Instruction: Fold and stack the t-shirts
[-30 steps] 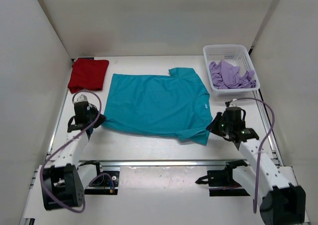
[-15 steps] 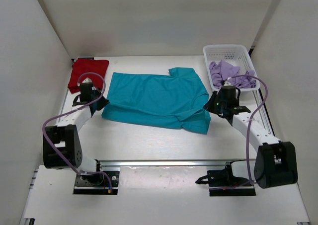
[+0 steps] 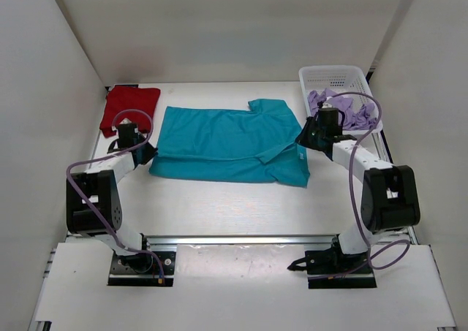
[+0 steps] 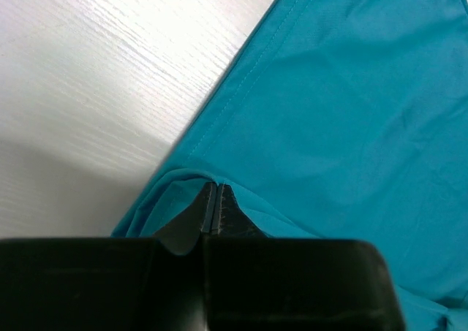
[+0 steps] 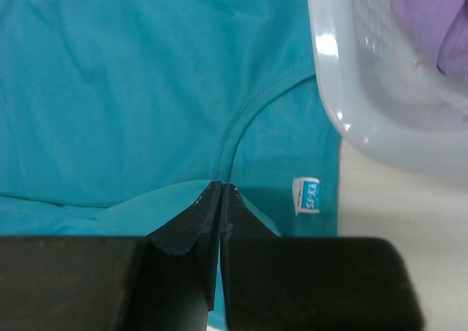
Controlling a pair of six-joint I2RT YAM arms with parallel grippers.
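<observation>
Teal-blue t-shirt (image 3: 227, 145), flat on the worktop (image 3: 219, 207) between both tools, first fold in hand: its near edge lies doubled over the body. Left tool (image 3: 142, 153) and right tool (image 3: 303, 137) each pinch that edge, jaws closed on cloth. Next move likely calls for releasing it.

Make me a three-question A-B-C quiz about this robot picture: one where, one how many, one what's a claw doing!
1. Where is the purple shirt? A floor B white basket C on a chair
2. How many shirts? A two B five C three
3. The left gripper is A pinching the teal shirt B open C holding a cup

Answers: 1 B, bunched inside it. 2 C, one red shirt, one teal, one purple. 3 A, shut on a teal fold.
</observation>
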